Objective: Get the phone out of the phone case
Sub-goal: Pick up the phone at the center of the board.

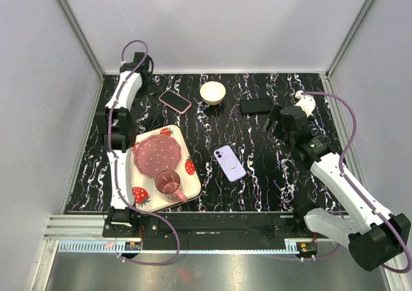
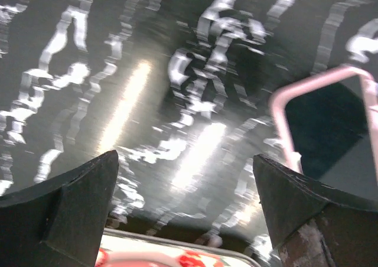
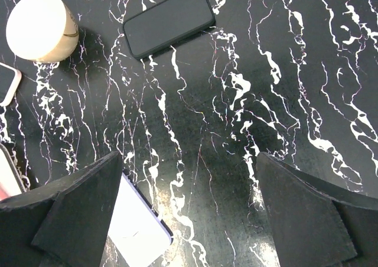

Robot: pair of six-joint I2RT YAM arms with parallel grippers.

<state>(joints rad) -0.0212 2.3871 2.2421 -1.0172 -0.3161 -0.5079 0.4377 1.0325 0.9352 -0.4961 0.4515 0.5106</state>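
Three phones lie on the black marble table. One with a pink case (image 1: pixel 175 101) lies screen up at the back left, and its corner (image 2: pixel 331 131) shows at the right of the left wrist view. A black one (image 1: pixel 256 105) (image 3: pixel 168 20) lies at the back right. A lilac one (image 1: pixel 230 162) (image 3: pixel 139 225) lies face down in the middle. My left gripper (image 1: pixel 122 129) (image 2: pixel 184 160) hangs open over bare table, left of the pink-cased phone. My right gripper (image 1: pixel 283 120) (image 3: pixel 189 158) is open and empty, between the black and lilac phones.
A cream bowl (image 1: pixel 212 92) (image 3: pixel 40 19) stands upright at the back middle. A strawberry-patterned tray (image 1: pixel 190 175) (image 2: pixel 177 252) at the front left carries a pink plate (image 1: pixel 158 153) and a pink cup (image 1: pixel 168 183). Grey walls enclose the table.
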